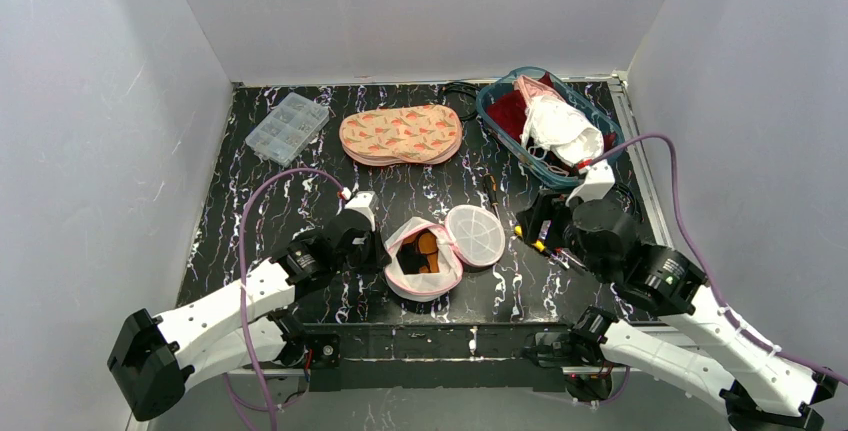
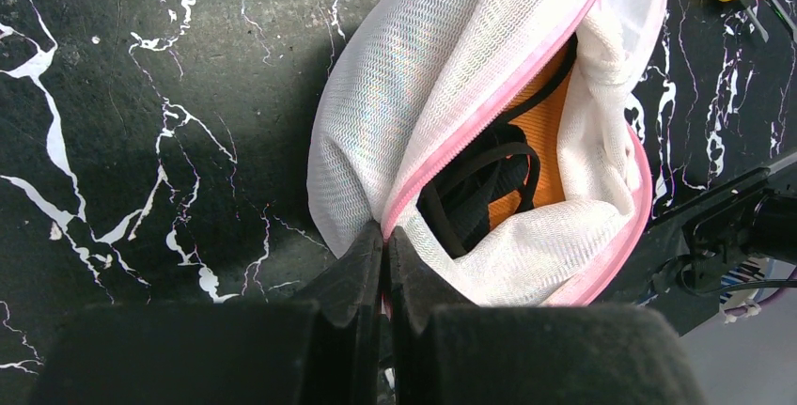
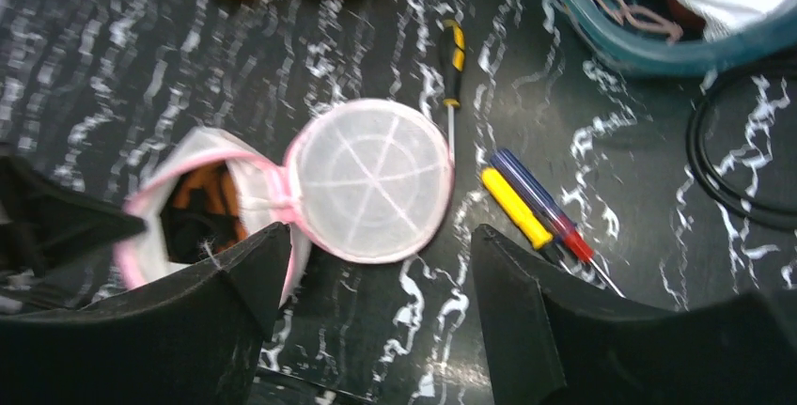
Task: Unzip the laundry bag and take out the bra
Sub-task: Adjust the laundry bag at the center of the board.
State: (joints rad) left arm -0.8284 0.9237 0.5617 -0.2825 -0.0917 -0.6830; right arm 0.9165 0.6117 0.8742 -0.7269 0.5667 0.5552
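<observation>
The left end effector point(image 1: 374, 248) is closed at the left rim of the laundry bag point(image 1: 411, 287), which lies on the counter point(image 1: 430, 191) between the 2 arms. In this top view the bag is already unzipped, its round lid point(image 1: 474, 235) is folded out to the right, and the bra point(image 1: 426, 249) shows inside as orange and black. The right end effector point(image 1: 531, 225) hangs just to the right of the lid.

In the left wrist view, the left end effector point(image 2: 385, 236) pinches the pink zipper edge point(image 2: 489, 114) with only the fingertips. The hold looks small, so it may slip if the bag is pulled. The black straps point(image 2: 470, 175) lie close to the zipper and could catch on it.

In the right wrist view, the right end effector point(image 3: 376, 236) is wide open and holds nothing. The lid point(image 3: 371, 179) lies under it and the opening of the bag point(image 3: 150, 217) is more to the left. If it goes down here, it may take the lid or the mesh and not the bra point(image 3: 202, 189). The bag looks light, so it may then lift together with the bra. The screwdrivers point(image 3: 515, 206) lie near and could be pushed.
</observation>
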